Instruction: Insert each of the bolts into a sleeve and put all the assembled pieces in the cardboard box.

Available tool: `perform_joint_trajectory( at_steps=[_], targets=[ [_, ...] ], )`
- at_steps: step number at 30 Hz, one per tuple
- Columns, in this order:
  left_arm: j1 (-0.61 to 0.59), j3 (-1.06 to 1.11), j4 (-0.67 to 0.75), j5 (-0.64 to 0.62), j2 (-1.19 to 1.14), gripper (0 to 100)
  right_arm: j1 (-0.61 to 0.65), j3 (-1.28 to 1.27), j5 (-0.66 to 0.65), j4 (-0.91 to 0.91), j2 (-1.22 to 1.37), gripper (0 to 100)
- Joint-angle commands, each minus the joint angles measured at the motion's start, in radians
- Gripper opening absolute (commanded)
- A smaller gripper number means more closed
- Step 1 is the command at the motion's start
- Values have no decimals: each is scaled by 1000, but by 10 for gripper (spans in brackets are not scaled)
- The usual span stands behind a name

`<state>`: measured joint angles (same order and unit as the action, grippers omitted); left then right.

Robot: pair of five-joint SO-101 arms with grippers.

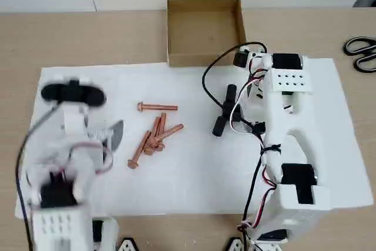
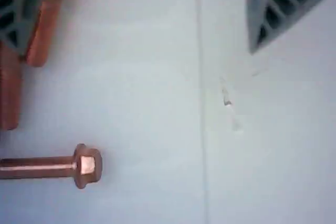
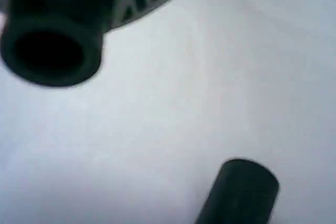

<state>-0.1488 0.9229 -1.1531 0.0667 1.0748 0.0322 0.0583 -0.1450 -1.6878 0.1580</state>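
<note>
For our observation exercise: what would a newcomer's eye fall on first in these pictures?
The copper bolts, heaped on the white sheet, stand out first. Black sleeves lie beside the right arm, and the empty box sits at the sheet's far edge.

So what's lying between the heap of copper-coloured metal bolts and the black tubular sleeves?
Nothing. In the high view, the stretch of white sheet between the copper-coloured metal bolts and the black tubular sleeves is bare.
</note>
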Motion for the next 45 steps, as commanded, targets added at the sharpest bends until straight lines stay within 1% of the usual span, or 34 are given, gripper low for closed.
perform_joint_trajectory(
  at_steps=[1,5,8,11,14,17,19,21,24,25,29,33,35,39,45],
  targets=[
    [52,-289,-63,-26,-371,260,-5,55,-9,-16,-15,2],
    [121,-529,-129,-239,-643,260,-5,51,-6,-16,-15,2],
    [163,-644,-181,-347,-750,260,-5,51,-5,-16,-15,2],
    [196,-668,-262,-370,-801,260,-5,51,-3,-16,-15,2],
    [216,-670,-296,-371,-822,260,-5,51,-3,-18,-15,2],
    [209,-670,-201,-379,-833,259,-5,51,-3,-18,-15,2],
    [224,-668,-161,-440,-836,258,-5,51,-3,-18,-15,2],
    [255,-673,-152,-588,-861,258,-5,51,-3,-18,-15,2],
    [267,-673,-152,-833,-941,259,-5,51,-2,-18,-15,2],
    [270,-674,-149,-873,-976,259,-5,51,0,-18,-15,2],
    [295,-677,-124,-884,-1074,260,-5,51,0,-18,-15,2],
    [298,-693,-121,-888,-1079,259,-5,49,0,-18,-15,2],
    [292,-699,-92,-962,-1088,258,-5,49,0,-18,-15,2],
    [281,-667,-23,-1175,-1115,258,-5,49,0,-18,-15,2],
    [284,-657,46,-1194,-1191,258,-5,49,0,-18,-15,2]
  ],
)
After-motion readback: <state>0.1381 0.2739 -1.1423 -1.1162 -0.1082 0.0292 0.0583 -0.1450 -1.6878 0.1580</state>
